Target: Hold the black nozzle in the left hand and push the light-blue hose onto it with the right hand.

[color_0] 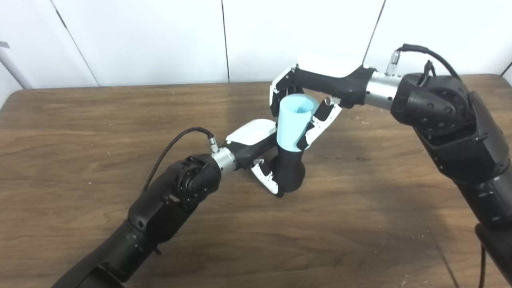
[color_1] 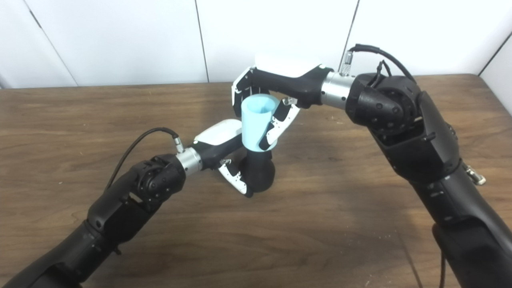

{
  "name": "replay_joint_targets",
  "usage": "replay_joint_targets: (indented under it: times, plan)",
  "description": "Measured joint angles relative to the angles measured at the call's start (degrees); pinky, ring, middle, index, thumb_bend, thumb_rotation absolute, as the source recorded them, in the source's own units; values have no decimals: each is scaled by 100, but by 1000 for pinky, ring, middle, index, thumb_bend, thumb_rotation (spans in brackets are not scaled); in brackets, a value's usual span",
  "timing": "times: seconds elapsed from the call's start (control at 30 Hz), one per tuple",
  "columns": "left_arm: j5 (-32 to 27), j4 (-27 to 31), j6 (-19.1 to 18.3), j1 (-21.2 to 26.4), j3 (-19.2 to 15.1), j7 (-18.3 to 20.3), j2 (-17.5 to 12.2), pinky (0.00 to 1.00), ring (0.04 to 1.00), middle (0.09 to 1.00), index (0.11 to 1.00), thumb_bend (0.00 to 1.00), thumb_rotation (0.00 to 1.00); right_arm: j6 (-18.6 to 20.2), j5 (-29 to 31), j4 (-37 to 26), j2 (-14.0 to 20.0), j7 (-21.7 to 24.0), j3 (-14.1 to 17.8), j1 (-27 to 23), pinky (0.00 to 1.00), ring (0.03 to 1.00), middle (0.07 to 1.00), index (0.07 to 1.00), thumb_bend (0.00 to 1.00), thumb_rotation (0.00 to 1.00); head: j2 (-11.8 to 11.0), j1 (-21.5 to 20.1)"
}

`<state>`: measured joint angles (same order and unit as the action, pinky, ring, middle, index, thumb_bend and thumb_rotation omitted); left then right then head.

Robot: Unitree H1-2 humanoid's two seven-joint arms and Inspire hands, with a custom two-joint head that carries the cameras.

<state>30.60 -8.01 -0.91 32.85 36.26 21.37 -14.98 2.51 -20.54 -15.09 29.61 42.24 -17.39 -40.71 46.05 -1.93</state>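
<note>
The left robot hand [color_0: 260, 154] grasps the matte black, rounded plastic nozzle [color_0: 290, 170] just above the brown wood-grain worktop [color_0: 100, 120]. The right robot hand [color_0: 306, 106] grips the smooth, light-blue, tapered hollow hose [color_0: 293, 124] directly above it. The hose's lower end already sleeves the nozzle's neck; judged nearly complete, with only final seating possibly left.
</note>
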Motion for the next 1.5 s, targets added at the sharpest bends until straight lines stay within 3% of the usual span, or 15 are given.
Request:
replay_joint_targets:
  times: [0.23, 0.7, 0.93, 1.27, 1.5]
  plan:
    - [0, 3, 1, 3, 2, 1, -2, 1000, 603, 495, 480, 526, 0, 149, 70, -36, 1, 92, 45, -15, 387, 438, 481, 496, 503, 0, 18, 0]
    - [0, 5, -1, 6, 2, 11, -11, 1000, 610, 504, 477, 524, 0, 88, 71, -95, 4, -52, 137, 149, 392, 438, 479, 497, 502, 0, 44, -9]
    - [0, 4, -7, 14, 2, 48, -11, 1000, 625, 517, 472, 523, 0, -20, 87, -95, -19, -340, 204, 391, 376, 445, 487, 498, 502, 0, 44, 26]
    - [-5, 4, -7, 18, -17, 92, -30, 1000, 628, 519, 471, 522, 0, -173, -178, -189, -264, -1140, 219, 919, 376, 452, 507, 483, 501, 0, 62, 35]
    - [-6, 11, -2, 16, -22, 112, -30, 1000, 628, 518, 471, 523, 0, -219, -501, -126, -450, -1272, 98, 1050, 372, 453, 506, 481, 501, 0, 79, 35]
